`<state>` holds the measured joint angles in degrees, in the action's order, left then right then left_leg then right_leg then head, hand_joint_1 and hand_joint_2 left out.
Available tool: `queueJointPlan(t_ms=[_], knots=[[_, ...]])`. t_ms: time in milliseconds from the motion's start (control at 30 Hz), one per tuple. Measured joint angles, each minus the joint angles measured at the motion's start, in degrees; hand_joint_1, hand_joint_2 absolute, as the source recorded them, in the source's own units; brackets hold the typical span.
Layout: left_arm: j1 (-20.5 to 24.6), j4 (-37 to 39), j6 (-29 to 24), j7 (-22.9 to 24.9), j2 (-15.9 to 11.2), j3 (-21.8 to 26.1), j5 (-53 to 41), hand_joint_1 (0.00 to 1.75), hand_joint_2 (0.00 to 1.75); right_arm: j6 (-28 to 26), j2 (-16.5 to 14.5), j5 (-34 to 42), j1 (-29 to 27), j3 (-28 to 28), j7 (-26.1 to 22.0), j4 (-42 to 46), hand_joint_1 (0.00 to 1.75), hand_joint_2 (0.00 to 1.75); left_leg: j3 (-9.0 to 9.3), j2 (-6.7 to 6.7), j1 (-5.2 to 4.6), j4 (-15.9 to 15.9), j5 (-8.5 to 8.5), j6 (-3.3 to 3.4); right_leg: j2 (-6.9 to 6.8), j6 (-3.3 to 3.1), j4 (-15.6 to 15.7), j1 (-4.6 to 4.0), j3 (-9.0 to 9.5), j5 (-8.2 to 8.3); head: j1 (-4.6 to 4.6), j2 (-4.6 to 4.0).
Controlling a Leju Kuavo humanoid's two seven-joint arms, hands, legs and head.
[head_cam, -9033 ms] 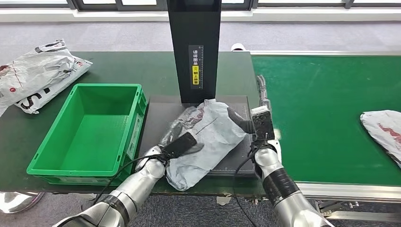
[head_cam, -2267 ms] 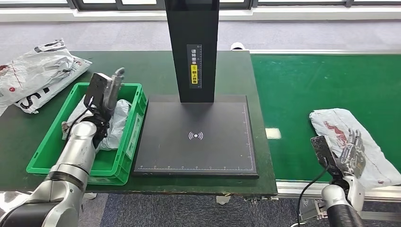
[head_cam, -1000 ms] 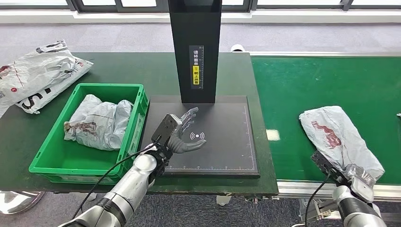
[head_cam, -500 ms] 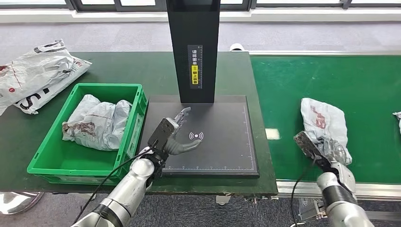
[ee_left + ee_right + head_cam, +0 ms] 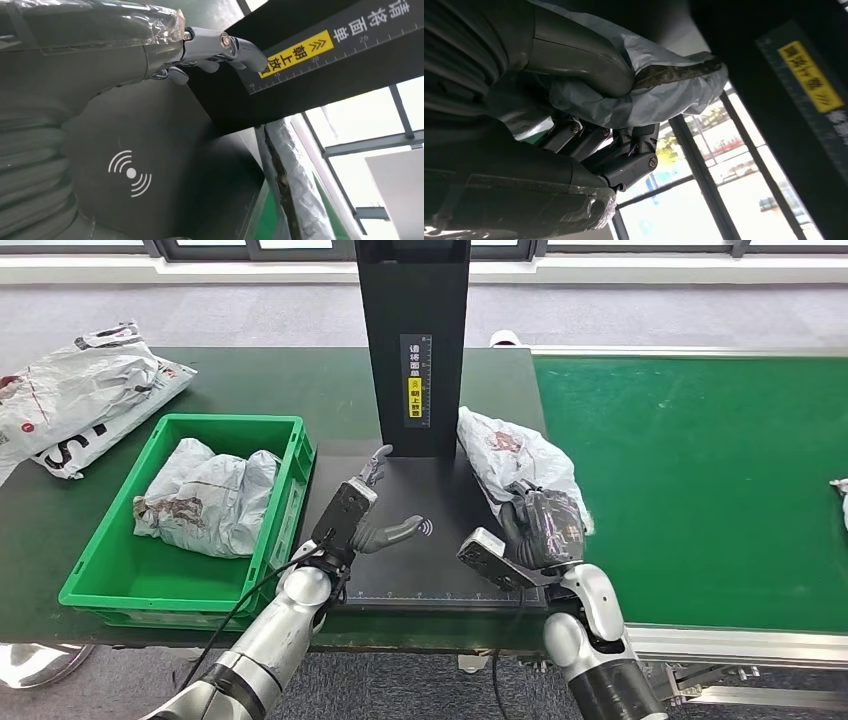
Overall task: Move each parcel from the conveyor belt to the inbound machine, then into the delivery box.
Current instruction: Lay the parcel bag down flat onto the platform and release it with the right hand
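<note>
The head view shows the right hand (image 5: 541, 528) low in the middle of the picture, with its fingers wrapped around the near end of a grey parcel (image 5: 515, 460). The parcel is lifted up over the right side of the black inbound machine (image 5: 425, 570), close to its tall black post (image 5: 413, 340). The left hand (image 5: 372, 520) hangs over the flat black plate, left of the little wave sign (image 5: 425, 528). Its fingers are spread apart and it holds nothing. A green delivery box (image 5: 110, 580) sits at the left of the picture, and a second grey parcel (image 5: 205, 498) lies inside it. A big white bag (image 5: 85, 390) lies on the dark table (image 5: 270, 380) in the upper left. The green conveyor belt (image 5: 700, 470) fills the right side, and a bit of another parcel (image 5: 838, 490) peeks in at the far right edge. The left wrist view shows the left hand (image 5: 200, 50) in the upper part of the picture, fingers loose and empty, next to the post's yellow label (image 5: 295, 54). The white wave sign (image 5: 130, 173) is in the lower left. The right wrist view shows the thick thumb (image 5: 579, 55) and dark fingers (image 5: 624, 155) of the right hand squeezing the crumpled grey parcel (image 5: 659, 97) in the middle of the picture.
</note>
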<state>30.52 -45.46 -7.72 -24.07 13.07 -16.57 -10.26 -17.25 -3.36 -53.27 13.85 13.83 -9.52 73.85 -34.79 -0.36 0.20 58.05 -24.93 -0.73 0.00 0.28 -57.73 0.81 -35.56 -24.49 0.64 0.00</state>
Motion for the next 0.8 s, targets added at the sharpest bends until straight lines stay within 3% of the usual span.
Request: queueJointPlan(t_ms=[133, 300, 333, 433, 467, 633, 800], knots=[[0.6, 0.7, 0.2, 0.0, 0.3, 0.0, 0.0, 0.00, 1.75, 1.1, -0.2, 0.3, -0.8, 3.5, -0.8, 3.6, 1.75, 1.75, -0.01, 0.04, -0.03, 0.0, 0.00, 0.00, 0.07, 0.02, 0.0, 0.03, 0.00, 0.04, -0.01, 0.00], [3.0, 3.1, 1.5, -0.6, 1.9, 0.0, 0.4, 0.00, 1.75, 8.5, -1.3, 4.9, -1.0, 11.4, 0.3, 5.5, 1.75, 1.75, 0.00, 0.04, -0.02, 0.0, 0.00, 0.00, 0.09, 0.02, 0.0, 0.01, -0.01, 0.04, 0.00, 0.00], [3.5, 3.8, 1.7, -0.9, 2.1, 0.0, 0.5, 0.00, 1.75, 9.6, -1.3, 7.0, -1.1, 13.1, 0.0, 5.2, 1.54, 1.75, 0.00, 0.04, -0.02, 0.0, 0.00, 0.00, 0.09, 0.01, 0.0, 0.00, -0.01, 0.03, 0.00, 0.00], [4.6, 5.6, 2.0, -1.8, 2.5, 0.0, 1.1, 0.00, 1.75, 12.5, -1.1, 13.6, -1.2, 18.2, -1.4, 3.2, 0.24, 1.75, 0.02, 0.07, -0.01, 0.0, -0.02, -0.03, 0.12, -0.02, 0.0, -0.02, -0.03, 0.02, 0.00, 0.00], [4.8, 6.0, 2.1, -1.9, 2.6, -0.1, 1.4, 0.00, 1.75, 13.6, -1.0, 15.5, -1.1, 19.8, -1.6, 2.2, 0.00, 1.75, 0.03, 0.08, 0.00, 0.0, -0.03, -0.04, 0.13, -0.02, 0.0, -0.02, -0.03, 0.02, 0.00, 0.00], [5.1, 6.6, 2.3, -2.1, 2.7, -0.3, 2.5, 0.00, 1.75, 15.7, 0.1, 19.9, -0.3, 24.9, -1.0, -1.5, 0.00, 1.75, 0.01, 0.07, 0.00, 0.0, -0.03, -0.05, 0.13, -0.02, 0.0, -0.01, -0.02, 0.01, 0.01, 0.00], [5.3, 6.6, 2.3, -2.1, 2.7, -0.4, 2.7, 0.00, 1.75, 15.9, 0.9, 20.7, 0.1, 26.5, -0.6, -2.9, 0.00, 1.75, 0.01, 0.07, -0.01, 0.0, -0.03, -0.04, 0.12, -0.01, 0.0, 0.00, -0.02, 0.02, 0.01, 0.00]])
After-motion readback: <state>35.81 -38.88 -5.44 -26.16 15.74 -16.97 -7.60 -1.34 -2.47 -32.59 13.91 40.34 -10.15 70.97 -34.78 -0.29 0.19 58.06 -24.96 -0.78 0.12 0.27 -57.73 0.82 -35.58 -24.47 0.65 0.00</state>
